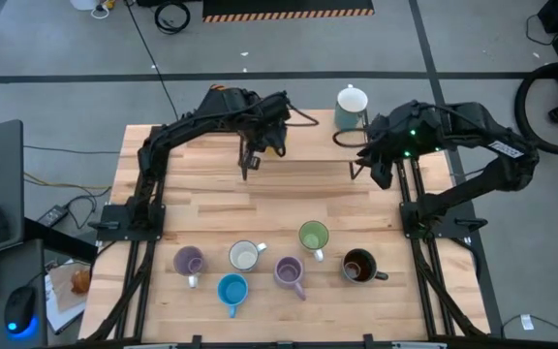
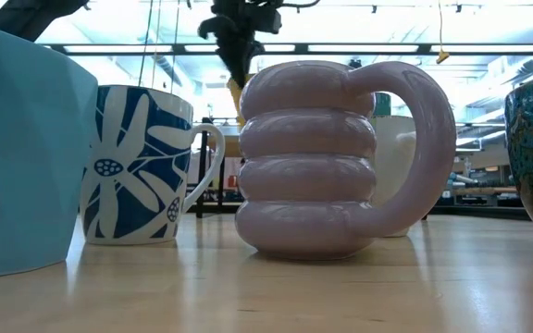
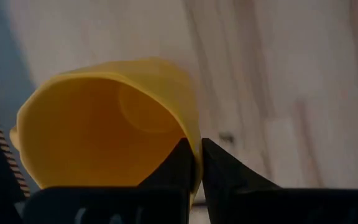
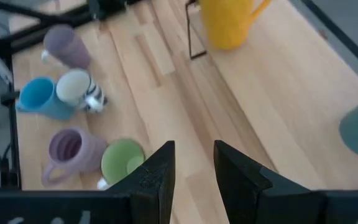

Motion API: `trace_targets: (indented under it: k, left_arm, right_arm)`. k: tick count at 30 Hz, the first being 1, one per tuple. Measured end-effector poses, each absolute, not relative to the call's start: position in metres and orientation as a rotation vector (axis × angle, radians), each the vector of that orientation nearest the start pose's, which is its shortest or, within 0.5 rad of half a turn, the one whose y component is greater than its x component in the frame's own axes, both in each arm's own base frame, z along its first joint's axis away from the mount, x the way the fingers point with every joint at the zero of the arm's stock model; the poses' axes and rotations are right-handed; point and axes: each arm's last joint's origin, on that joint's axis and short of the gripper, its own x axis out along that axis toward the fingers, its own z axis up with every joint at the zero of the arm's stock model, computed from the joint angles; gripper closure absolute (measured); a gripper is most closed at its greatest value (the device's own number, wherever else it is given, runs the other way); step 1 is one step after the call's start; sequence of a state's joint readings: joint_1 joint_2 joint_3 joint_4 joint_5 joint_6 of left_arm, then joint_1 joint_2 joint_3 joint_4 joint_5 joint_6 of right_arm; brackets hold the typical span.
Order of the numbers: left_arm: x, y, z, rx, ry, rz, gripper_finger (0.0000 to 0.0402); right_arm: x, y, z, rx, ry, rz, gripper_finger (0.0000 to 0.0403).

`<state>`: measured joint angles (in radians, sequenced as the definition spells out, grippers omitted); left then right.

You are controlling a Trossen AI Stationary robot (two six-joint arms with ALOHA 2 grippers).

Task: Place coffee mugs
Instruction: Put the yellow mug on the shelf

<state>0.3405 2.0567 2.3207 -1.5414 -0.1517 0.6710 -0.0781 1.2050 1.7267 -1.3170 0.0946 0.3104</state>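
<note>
Mugs fill the near part of the wooden table (image 1: 289, 199) in the high view: a light purple mug (image 1: 189, 261), a white patterned mug (image 1: 245, 256), a blue mug (image 1: 232, 289), a second purple mug (image 1: 290, 271), a green mug (image 1: 313, 236) and a dark brown mug (image 1: 359, 265), while a pale mug (image 1: 352, 105) stands alone at the far edge. The left gripper (image 1: 260, 147) hangs over the far middle and the right gripper (image 1: 376, 167) beside the pale mug. The low view shows the ringed purple mug up close among other mugs. The left wrist view shows the fingers (image 3: 185, 165) pinching the rim of a yellow-orange mug (image 3: 110, 121), lifted above the boards. The right wrist view shows its fingers (image 4: 157, 171) spread and empty. The carrying step seems under way; next, the held mug needs lowering upright onto the raised shelf at the far edge.
</note>
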Motion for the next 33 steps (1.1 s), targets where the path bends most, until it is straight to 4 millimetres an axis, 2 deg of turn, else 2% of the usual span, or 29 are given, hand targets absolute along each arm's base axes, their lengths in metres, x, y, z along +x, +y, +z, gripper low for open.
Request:
trace_targets:
  k: [13, 33]
  left_arm:
    - [0.366, 0.1329, 0.3658, 0.435, 1.388, -0.035, 0.0377]
    - [0.3657, 0.1335, 0.3659, 0.445, 1.397, -0.019, 0.0345]
  right_arm:
    - [0.18, -0.0216, 0.4588, 0.296, 0.707, -0.285, 0.0286]
    - [0.1801, -0.0207, 0.4586, 0.301, 0.713, -0.258, 0.0286]
